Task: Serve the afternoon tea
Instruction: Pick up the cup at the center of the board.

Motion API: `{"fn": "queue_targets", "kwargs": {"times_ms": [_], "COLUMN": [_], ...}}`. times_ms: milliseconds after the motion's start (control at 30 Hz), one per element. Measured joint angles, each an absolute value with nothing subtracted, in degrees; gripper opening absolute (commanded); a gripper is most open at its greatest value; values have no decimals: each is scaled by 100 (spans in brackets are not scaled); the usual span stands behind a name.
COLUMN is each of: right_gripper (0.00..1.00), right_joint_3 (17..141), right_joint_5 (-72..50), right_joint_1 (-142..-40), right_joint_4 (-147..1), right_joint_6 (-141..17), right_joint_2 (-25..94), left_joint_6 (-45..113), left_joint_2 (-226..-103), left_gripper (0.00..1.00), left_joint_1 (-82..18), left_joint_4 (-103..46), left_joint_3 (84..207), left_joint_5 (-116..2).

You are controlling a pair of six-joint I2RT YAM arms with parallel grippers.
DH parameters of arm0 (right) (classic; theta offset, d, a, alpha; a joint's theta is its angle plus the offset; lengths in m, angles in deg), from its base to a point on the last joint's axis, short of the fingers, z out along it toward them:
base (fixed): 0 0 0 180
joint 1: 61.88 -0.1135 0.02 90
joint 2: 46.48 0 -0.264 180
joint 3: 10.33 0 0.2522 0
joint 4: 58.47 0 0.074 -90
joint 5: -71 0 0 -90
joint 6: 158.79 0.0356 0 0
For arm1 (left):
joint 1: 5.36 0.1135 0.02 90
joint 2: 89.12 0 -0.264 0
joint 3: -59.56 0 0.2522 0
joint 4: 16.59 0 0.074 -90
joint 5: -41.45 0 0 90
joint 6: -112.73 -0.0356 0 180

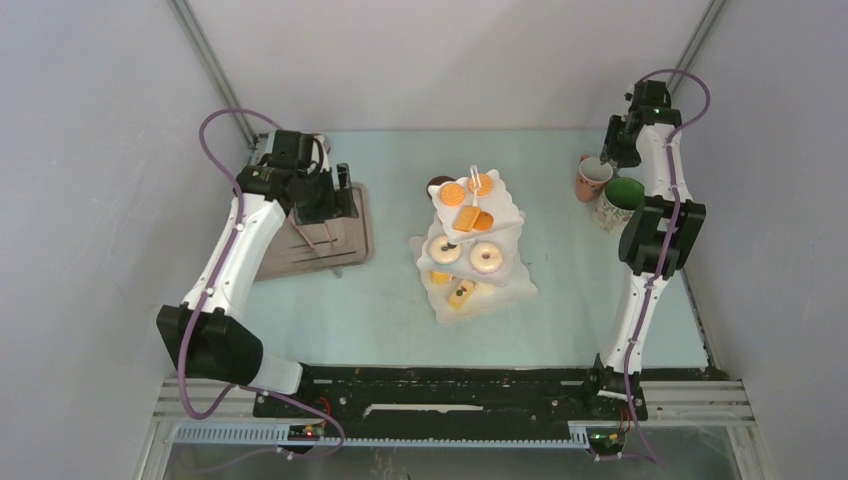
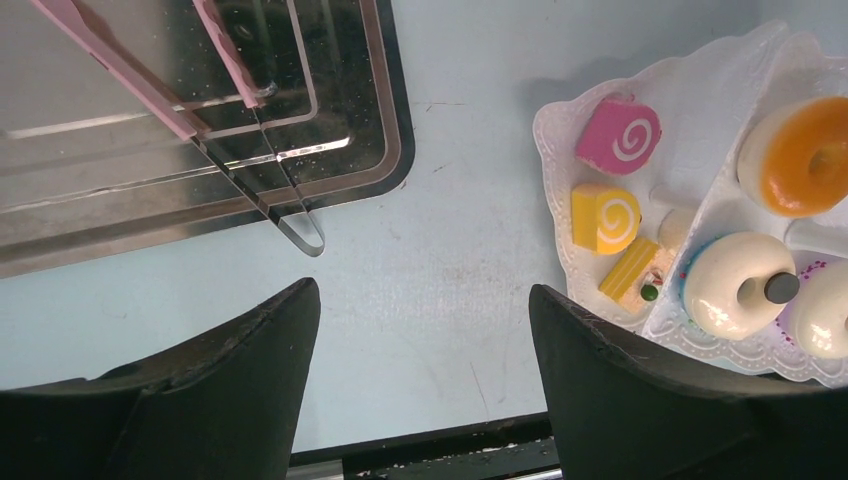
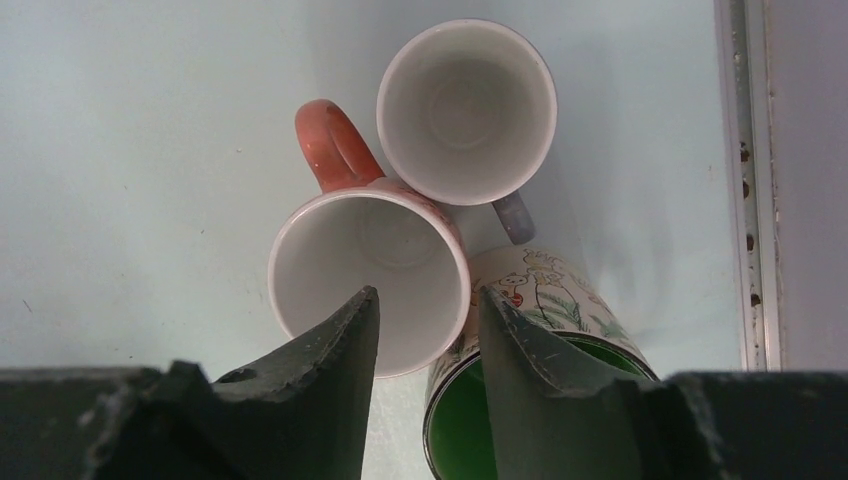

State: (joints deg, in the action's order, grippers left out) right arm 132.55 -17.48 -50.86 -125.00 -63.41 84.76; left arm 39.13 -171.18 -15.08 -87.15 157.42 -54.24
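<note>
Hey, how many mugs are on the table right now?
3, clustered at the far right of the table: the pink mug, the pale grey-handled mug just past it, and the green-inside mug beside both. Only the right wrist view shows all three.

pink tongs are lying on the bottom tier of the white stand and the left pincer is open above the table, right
Not quite. The pink tongs lie on the grey metal tray, not on the white stand; the left wrist view shows it. The left pincer is indeed open above the table.
</note>
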Motion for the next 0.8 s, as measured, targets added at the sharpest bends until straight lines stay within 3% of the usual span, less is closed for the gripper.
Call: {"fn": "queue_targets", "kwargs": {"times_ms": [367, 800], "right_gripper": [36, 12], "right_joint_3": [12947, 12925], "right_joint_5": [-1801, -2063], "right_joint_1": [-5090, -5127], "right_joint_4": [-12528, -12358], "right_joint_6": [-6297, -6277], "right_joint_2": [8507, 8673], "left_joint_6": [3913, 3920], "left_joint_2": [-17107, -17232], "left_gripper": [83, 82], "left_joint_1": [-1490, -1484], "left_joint_4": [-8715, -8538], "left_joint_3": [15740, 15657], "left_joint_5": [-5406, -5680]}}
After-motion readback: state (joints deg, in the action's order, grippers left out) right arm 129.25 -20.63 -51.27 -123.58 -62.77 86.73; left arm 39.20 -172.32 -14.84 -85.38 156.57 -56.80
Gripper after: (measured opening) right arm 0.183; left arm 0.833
